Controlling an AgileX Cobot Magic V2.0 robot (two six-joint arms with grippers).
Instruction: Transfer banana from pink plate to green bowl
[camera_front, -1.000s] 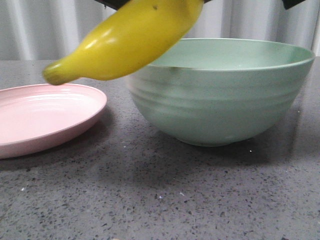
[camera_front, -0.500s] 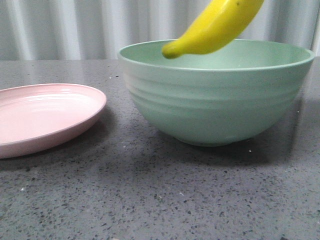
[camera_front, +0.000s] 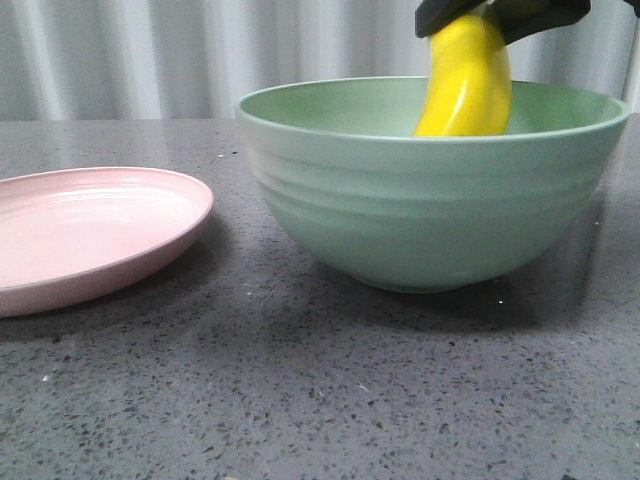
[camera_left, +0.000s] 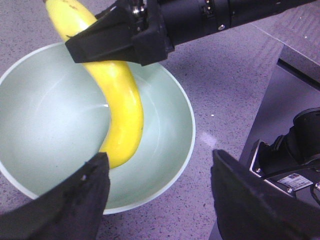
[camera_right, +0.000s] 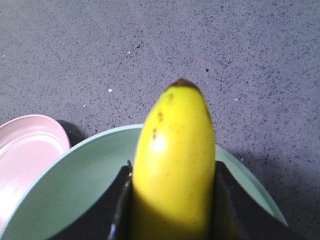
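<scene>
The yellow banana (camera_front: 465, 85) hangs nearly upright, its lower end below the rim of the green bowl (camera_front: 430, 210). My right gripper (camera_front: 500, 14) is shut on its upper part, above the bowl's right half. In the right wrist view the black fingers (camera_right: 120, 205) press both sides of the banana (camera_right: 175, 150), whose dark tip points over the bowl (camera_right: 75, 190). The left wrist view shows the banana (camera_left: 122, 110) reaching into the bowl (camera_left: 50, 115); my left gripper (camera_left: 159, 162) hovers open above the bowl's edge. The pink plate (camera_front: 90, 230) lies bare at the left.
Bowl and plate stand on a grey speckled tabletop (camera_front: 320, 400) before a pale curtain (camera_front: 150, 50). In the left wrist view a dark robot base with cables (camera_left: 292, 150) stands off the table's edge beside the bowl.
The banana has moved right, from above the gap between plate and bowl to over the bowl. It has swung from slanted to nearly upright and sunk into the bowl, bringing the right gripper into view.
</scene>
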